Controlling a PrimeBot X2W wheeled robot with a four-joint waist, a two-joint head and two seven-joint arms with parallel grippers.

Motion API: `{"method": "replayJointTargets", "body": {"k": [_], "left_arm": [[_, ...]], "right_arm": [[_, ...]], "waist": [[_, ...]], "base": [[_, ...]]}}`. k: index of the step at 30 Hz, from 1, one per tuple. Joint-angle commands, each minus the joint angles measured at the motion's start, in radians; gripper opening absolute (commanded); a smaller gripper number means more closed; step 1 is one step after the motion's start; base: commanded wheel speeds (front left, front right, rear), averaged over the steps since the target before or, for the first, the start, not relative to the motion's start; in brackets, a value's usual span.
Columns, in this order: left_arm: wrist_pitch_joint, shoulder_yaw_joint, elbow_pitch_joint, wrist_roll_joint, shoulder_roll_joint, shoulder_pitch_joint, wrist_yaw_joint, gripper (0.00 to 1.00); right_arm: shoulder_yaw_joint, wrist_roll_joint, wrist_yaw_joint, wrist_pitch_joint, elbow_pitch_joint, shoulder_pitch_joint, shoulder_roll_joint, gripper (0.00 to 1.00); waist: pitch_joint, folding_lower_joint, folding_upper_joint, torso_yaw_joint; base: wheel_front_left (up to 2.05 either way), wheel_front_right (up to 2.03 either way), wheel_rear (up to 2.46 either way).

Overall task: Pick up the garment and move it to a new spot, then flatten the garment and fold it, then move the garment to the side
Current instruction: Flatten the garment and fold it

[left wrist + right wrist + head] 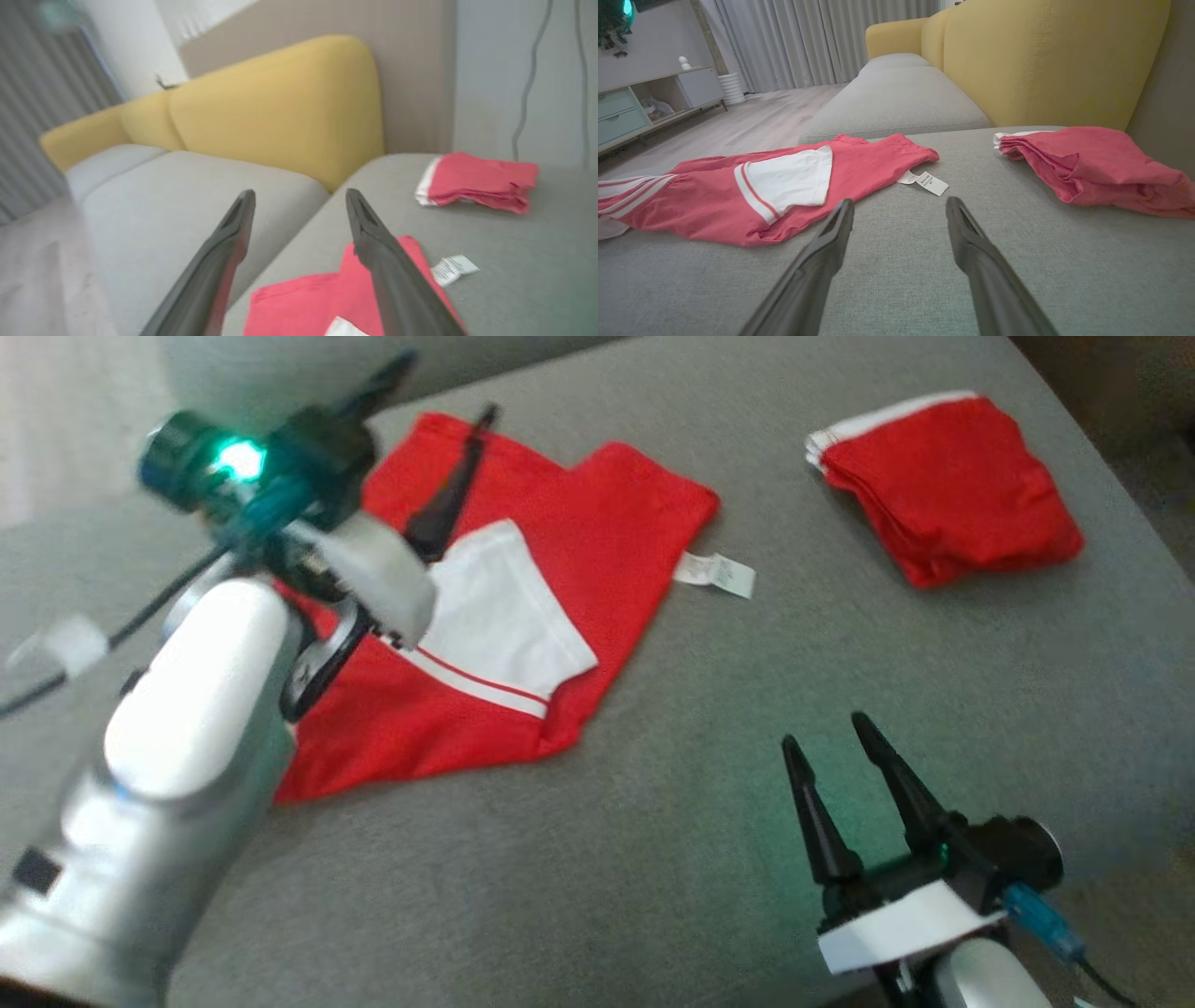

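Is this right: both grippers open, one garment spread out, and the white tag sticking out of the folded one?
No. The white tag sticks out of the spread garment, not the folded one, as the head view shows. The rest stands.

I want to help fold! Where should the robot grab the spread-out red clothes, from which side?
Probably the corner of the red garment beside its white label, coming from the right with the open right tool. That corner lies flat at its edge on the grey cushion, nearest that tool.
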Motion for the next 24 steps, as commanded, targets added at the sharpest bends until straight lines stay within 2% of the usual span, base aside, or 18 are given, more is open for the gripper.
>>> {"method": "replayJointTargets", "body": {"k": [1, 4, 5, 8, 14, 18, 24], "left_arm": [[0.043, -0.062, 0.006, -0.096, 0.066, -0.117, -0.005, 1.0], [0.081, -0.189, 0.056, -0.204, 0.116, -0.213, -0.005, 1.0], [0.081, -0.189, 0.056, -0.204, 0.116, -0.213, -0.005, 1.0], [0.122, -0.3, 0.104, -0.315, 0.159, -0.278, -0.005, 1.0], [0.199, -0.513, 0.138, -0.494, 0.274, -0.348, -0.005, 1.0], [0.209, -0.592, 0.171, -0.558, 0.325, -0.398, -0.005, 1.0], [0.217, -0.687, 0.241, -0.594, 0.342, -0.467, -0.005, 1.0]], "right_arm": [[0.034, 0.013, -0.001, -0.003, -0.037, -0.05, 0.008, 1.0], [0.044, 0.022, -0.001, -0.003, -0.04, -0.072, 0.015, 1.0], [0.044, 0.022, -0.001, -0.003, -0.04, -0.072, 0.015, 1.0], [0.047, 0.03, -0.001, -0.003, -0.04, -0.087, 0.019, 1.0], [0.064, 0.064, -0.001, -0.003, -0.042, -0.102, 0.022, 1.0], [0.078, 0.085, -0.001, -0.003, -0.045, -0.116, 0.023, 1.0], [0.092, 0.108, -0.001, -0.003, -0.049, -0.137, 0.023, 1.0]], "waist": [[0.08, -0.0002, 0.0, -0.073], [0.12, -0.0002, 0.0, -0.105], [0.12, -0.0002, 0.0, -0.105], [0.149, -0.0002, 0.0, -0.13], [0.182, -0.0002, 0.0, -0.171], [0.206, -0.0002, 0.0, -0.191], [0.241, -0.0002, 0.0, -0.214]], "base": [[0.0, 0.0, 0.0], [0.0, 0.0, 0.0], [0.0, 0.0, 0.0], [0.0, 0.0, 0.0], [0.0, 0.0, 0.0], [0.0, 0.0, 0.0], [0.0, 0.0, 0.0]]}}
